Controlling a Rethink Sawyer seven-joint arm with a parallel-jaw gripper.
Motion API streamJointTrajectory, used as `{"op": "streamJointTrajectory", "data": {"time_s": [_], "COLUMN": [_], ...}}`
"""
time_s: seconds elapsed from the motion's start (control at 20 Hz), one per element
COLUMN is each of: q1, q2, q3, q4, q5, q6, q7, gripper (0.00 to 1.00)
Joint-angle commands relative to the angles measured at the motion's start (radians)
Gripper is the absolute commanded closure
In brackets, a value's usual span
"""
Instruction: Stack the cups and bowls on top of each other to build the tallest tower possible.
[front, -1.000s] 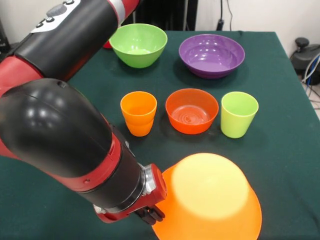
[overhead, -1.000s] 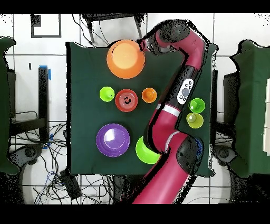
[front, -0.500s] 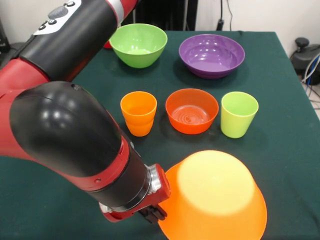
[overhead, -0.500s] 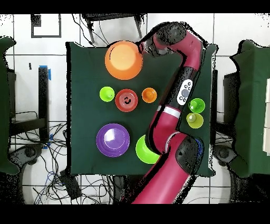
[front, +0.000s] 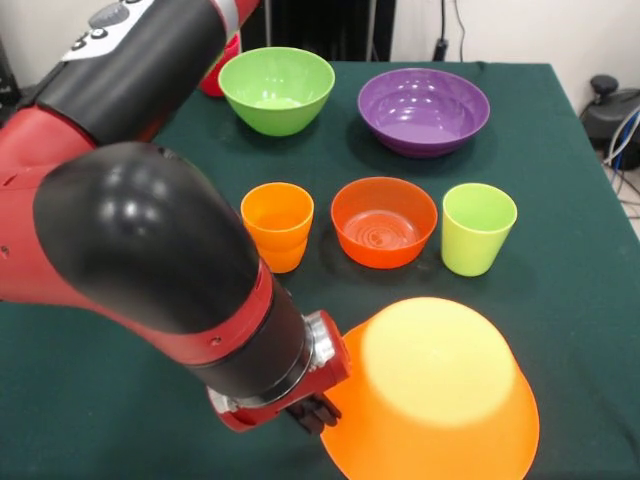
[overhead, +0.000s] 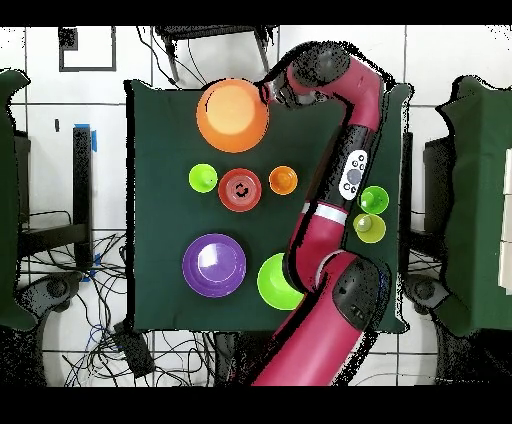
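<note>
The very large orange bowl (front: 435, 395) (overhead: 232, 115) lies upside down near the table's front edge, slightly tilted. My gripper (front: 315, 412) (overhead: 268, 93) is shut and pressed against its outside at the left side in the front view. Behind it stand an orange cup (front: 277, 226) (overhead: 283, 180), a small red-orange bowl (front: 384, 222) (overhead: 240, 189) and a lime green cup (front: 478, 228) (overhead: 203, 178) in a row. Further back are a green bowl (front: 277, 88) (overhead: 270, 285) and a purple bowl (front: 424, 110) (overhead: 214, 265). A red cup (front: 213, 78) peeks out behind the arm.
In the overhead view a green cup (overhead: 374, 199) and a pale yellow cup (overhead: 369, 228) stand close together near the table's right edge, beside the arm. The arm (front: 130, 250) covers much of the table's left half in the front view.
The arm has shifted the upside-down orange bowl a little to the right in the front view, with the gripper staying against its outside. The other cups and bowls have not moved.
</note>
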Motion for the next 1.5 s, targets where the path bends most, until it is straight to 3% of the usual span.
{"op": "streamJointTrajectory", "data": {"time_s": [0.05, 0.35, 0.9, 1.15, 1.5], "q1": [-0.001, 0.01, 0.054, 0.03, 0.033], "q2": [-0.121, -0.203, -0.275, -0.305, -0.363], "q3": [-0.214, -0.271, -0.339, -0.427, -0.522], "q4": [0.056, 0.102, 0.136, 0.312, 0.468], "q5": [0.043, 0.114, 0.265, 0.39, 0.49], "q6": [-0.036, -0.026, -0.034, -0.131, -0.272], "q7": [-0.036, 0.054, 0.233, 0.443, 0.645], "gripper": [1.0, 1.0, 1.0, 1.0, 1.0]}}
